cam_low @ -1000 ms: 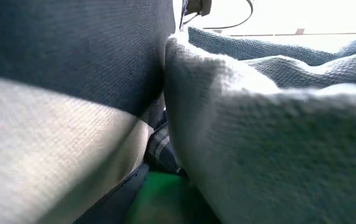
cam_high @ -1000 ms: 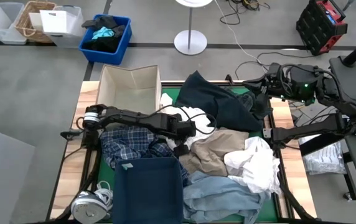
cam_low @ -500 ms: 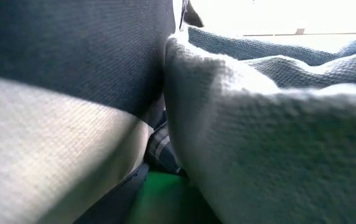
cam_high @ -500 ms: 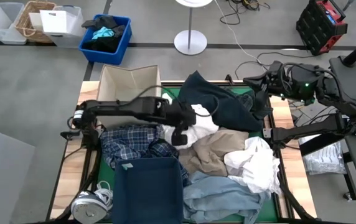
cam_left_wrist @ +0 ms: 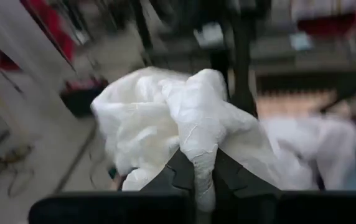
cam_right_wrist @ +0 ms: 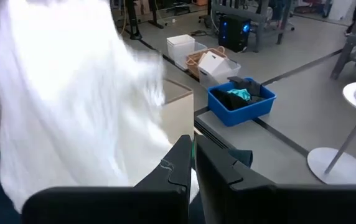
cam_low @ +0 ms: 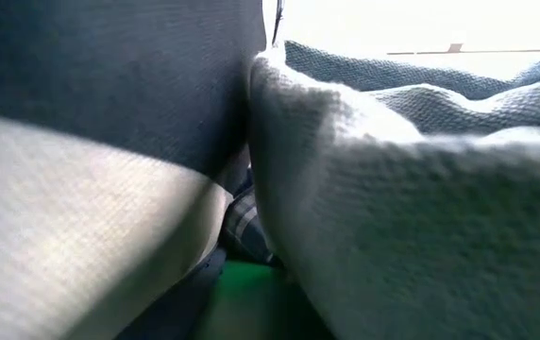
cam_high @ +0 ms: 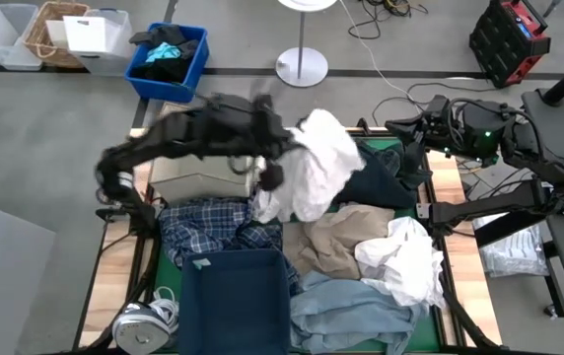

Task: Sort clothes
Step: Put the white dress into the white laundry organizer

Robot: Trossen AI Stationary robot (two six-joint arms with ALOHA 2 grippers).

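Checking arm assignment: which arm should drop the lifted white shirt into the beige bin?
Left. The left gripper is shut on the white shirt, held up right beside the beige bin. The right gripper sits at the table's far right edge, fingers closed with nothing between them, behind the navy garment.

A white shirt [cam_high: 317, 163] hangs lifted above the piled plaid shirt [cam_high: 208, 225], tan trousers [cam_high: 336, 235] and denim [cam_high: 346, 311].

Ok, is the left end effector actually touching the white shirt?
Touching. The left wrist view shows the left end effector with its fingers closed on a fold of the white shirt; the high view shows the shirt lifted.
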